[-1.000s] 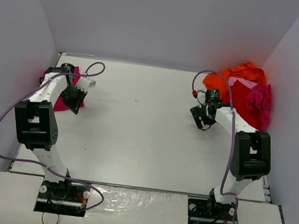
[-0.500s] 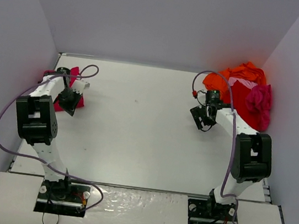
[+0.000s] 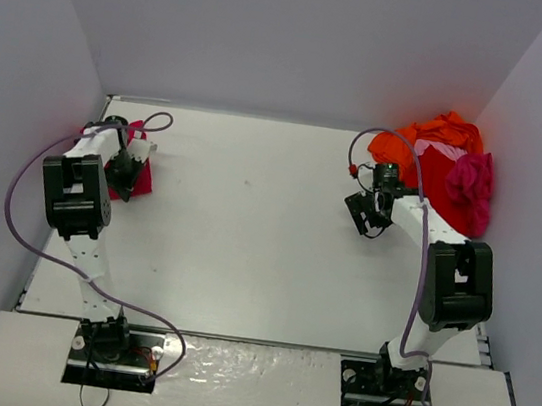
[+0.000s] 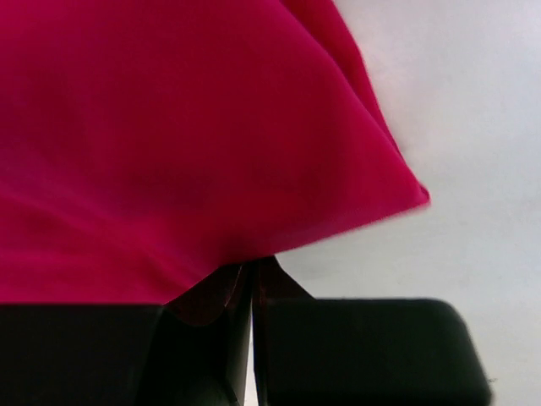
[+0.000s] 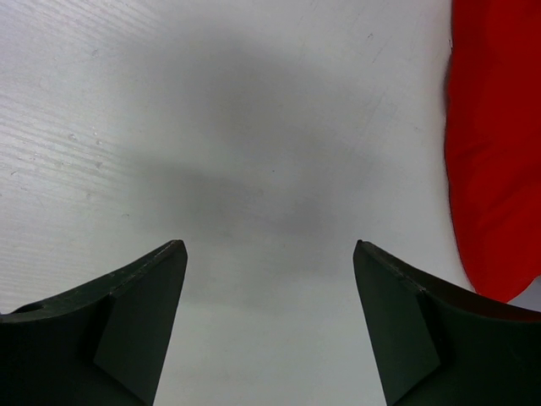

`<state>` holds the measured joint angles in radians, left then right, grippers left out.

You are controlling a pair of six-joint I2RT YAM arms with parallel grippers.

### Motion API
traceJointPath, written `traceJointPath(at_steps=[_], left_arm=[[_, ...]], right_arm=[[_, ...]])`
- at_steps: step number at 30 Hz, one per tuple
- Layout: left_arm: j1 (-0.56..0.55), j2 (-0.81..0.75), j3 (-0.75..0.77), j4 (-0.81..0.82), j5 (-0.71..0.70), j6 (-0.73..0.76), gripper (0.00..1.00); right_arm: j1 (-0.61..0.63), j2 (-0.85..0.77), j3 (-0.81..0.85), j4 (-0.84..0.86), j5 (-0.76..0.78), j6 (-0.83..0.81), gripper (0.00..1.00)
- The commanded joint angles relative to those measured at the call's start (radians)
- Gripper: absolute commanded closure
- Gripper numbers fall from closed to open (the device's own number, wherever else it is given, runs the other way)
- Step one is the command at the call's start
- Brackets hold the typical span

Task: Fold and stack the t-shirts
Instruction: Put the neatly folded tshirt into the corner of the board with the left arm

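Your left gripper (image 4: pixel 251 283) is clenched on an edge of the crimson t-shirt (image 4: pixel 186 144) at the far-left side of the table (image 3: pixel 248 220), probably to place it, while your right gripper (image 5: pixel 269 249) hangs spread and empty beside the pile (image 3: pixel 443 162) far right, ready to pick.
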<state>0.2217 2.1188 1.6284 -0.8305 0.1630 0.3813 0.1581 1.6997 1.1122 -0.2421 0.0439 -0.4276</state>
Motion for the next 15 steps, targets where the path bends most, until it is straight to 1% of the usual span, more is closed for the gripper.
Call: traceJointPath(at_steps=[1, 11, 15], left_arm=[[0.035, 0.103, 0.113, 0.034, -0.061, -0.031, 1.0], [0.082, 0.243, 0.38, -0.052, -0.088, -0.052, 1.0], [0.082, 0.345, 0.555, -0.145, -0.073, -0.071, 1.0]], right_arm=[[0.004, -0.051, 0.001, 0.018, -0.001, -0.01, 0.23], [0.008, -0.021, 0.009, 0.018, 0.003, -0.013, 0.23], [0.021, -0.008, 0.012, 0.018, 0.016, -0.014, 0.23]])
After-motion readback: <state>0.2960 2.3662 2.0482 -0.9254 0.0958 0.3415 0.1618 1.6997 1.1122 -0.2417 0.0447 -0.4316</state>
